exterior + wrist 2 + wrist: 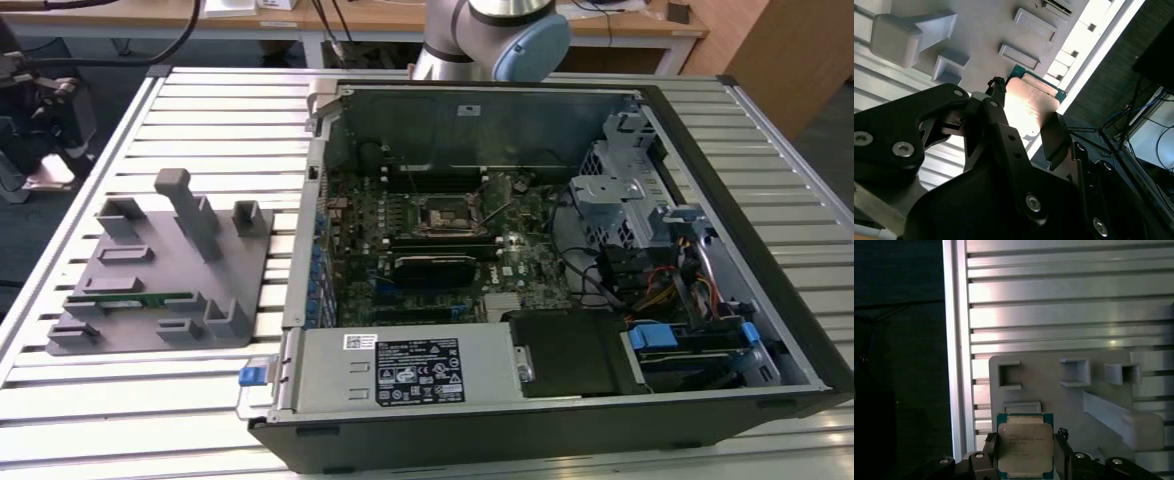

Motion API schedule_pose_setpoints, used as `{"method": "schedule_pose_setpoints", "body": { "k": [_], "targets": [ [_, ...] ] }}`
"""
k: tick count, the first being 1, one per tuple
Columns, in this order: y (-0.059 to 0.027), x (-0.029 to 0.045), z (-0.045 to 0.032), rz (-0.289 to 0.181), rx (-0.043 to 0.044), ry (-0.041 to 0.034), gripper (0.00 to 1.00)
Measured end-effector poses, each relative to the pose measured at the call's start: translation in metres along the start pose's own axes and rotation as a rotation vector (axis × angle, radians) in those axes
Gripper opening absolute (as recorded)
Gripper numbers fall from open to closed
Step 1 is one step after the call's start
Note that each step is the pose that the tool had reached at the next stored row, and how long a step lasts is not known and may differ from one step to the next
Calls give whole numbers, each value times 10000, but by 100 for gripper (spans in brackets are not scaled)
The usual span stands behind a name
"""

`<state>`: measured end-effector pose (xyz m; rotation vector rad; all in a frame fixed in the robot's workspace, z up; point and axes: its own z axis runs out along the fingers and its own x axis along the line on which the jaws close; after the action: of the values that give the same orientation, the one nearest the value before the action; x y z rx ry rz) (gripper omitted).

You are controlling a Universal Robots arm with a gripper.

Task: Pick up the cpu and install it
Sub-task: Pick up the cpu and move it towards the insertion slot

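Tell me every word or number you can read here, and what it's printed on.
The cpu, held in the gripper: several printed lines on its metal top, too small to read.
Black label on the power supply: dense print, unreadable.
White sticker on the case wall: unreadable.
Nothing can be quoted.

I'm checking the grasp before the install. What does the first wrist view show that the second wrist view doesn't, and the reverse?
First wrist view: the print on the cpu's silver top plate, facing the camera. Second wrist view: glare on the same top plate and the gripper's black linkage. Both wrist views: the gripper shut on the cpu, a finger on each side, with the grey tray and the slatted table behind.
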<state>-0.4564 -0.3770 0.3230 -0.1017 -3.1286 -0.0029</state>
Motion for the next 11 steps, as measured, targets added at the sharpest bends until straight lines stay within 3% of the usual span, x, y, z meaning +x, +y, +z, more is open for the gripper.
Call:
{"method": "schedule_pose_setpoints", "body": {
  "k": [11],
  "targets": [
    [10,1,-62,0,18,-2,53]
  ]
}}
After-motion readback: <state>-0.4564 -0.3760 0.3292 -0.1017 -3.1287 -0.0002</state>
